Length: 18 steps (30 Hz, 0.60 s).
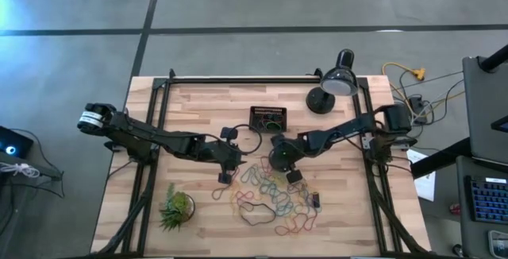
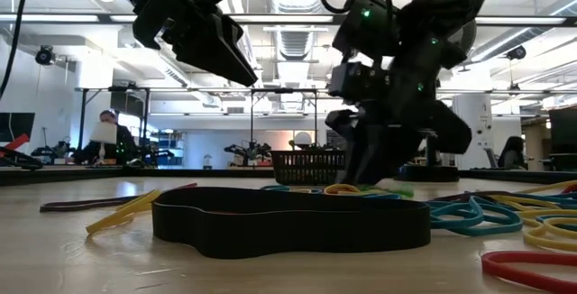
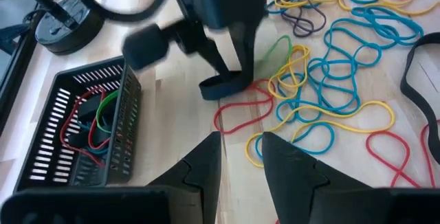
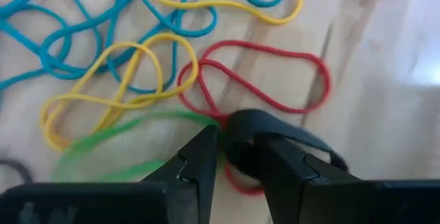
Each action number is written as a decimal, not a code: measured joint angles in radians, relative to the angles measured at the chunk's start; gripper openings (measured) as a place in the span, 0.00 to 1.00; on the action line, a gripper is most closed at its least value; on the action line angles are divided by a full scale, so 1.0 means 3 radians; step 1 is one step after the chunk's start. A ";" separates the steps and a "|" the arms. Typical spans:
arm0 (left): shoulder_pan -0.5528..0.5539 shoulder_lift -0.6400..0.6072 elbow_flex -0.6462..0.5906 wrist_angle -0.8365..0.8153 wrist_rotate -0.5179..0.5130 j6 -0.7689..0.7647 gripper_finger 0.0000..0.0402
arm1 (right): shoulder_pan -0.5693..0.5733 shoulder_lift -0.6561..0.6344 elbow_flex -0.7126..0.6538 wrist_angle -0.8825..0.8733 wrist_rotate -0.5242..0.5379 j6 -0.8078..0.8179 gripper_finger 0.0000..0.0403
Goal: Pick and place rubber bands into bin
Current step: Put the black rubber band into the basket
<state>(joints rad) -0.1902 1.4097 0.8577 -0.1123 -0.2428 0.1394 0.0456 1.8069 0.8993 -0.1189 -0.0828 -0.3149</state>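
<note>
Many rubber bands in blue, yellow, red, green and black lie loose on the wooden table, seen close in the left wrist view. The black slotted bin stands beyond them toward the far edge and holds red, green and blue bands. My right gripper is down at the far edge of the pile, part open around a small black band. My left gripper is open and hovers above the table just left of the pile, touching nothing. My right gripper has a small black rubber band between its two fingers, coming from above and pointing down. The band's free loop sticks out beside the fingertips and lies on the table, beside a red band.
A black desk lamp stands at the far right of the table. A spiky green plant sits near the near left corner. A large thick black band lies at the pile's near side. Bare wood lies between bin and pile.
</note>
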 joint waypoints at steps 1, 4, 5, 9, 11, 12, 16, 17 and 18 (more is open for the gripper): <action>0.0000 0.0000 0.0000 -0.0008 0.0000 -0.0001 0.23 | 0.0001 0.0038 0.0035 -0.0009 0.0010 -0.0008 0.23; 0.0000 0.0000 0.0000 -0.0010 -0.0001 -0.0001 0.23 | -0.0008 0.0115 0.0115 -0.0033 -0.0001 -0.0012 0.23; 0.0000 0.0000 0.0000 0.0001 -0.0001 0.0000 0.23 | -0.0009 0.0122 0.0144 -0.0068 0.0000 -0.0025 0.23; 0.0000 0.0000 -0.0001 -0.0004 -0.0001 0.0010 0.23 | -0.0009 0.0121 0.0232 -0.0256 0.0013 -0.0100 0.21; 0.0000 0.0000 -0.0001 -0.0006 0.0000 0.0017 0.23 | -0.0009 0.0080 0.0263 -0.0399 0.0025 -0.0115 0.18; 0.0001 0.0000 -0.0001 -0.0009 0.0000 0.0018 0.23 | -0.0009 0.0061 0.0271 -0.0469 0.0029 -0.0129 0.16; 0.0000 0.0000 -0.0001 -0.0006 -0.0001 0.0017 0.23 | -0.0011 -0.0033 0.0332 -0.0575 0.0034 -0.0138 0.06; 0.0000 0.0000 -0.0001 -0.0006 0.0000 0.0017 0.23 | -0.0010 -0.0053 0.0338 -0.0580 0.0032 -0.0132 0.04; 0.0000 0.0000 -0.0002 -0.0009 0.0000 0.0017 0.23 | -0.0010 -0.0059 0.0346 -0.0587 0.0031 -0.0132 0.03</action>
<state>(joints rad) -0.1902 1.4097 0.8572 -0.1150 -0.2428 0.1445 0.0426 1.7892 1.0031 -0.2950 -0.0735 -0.3545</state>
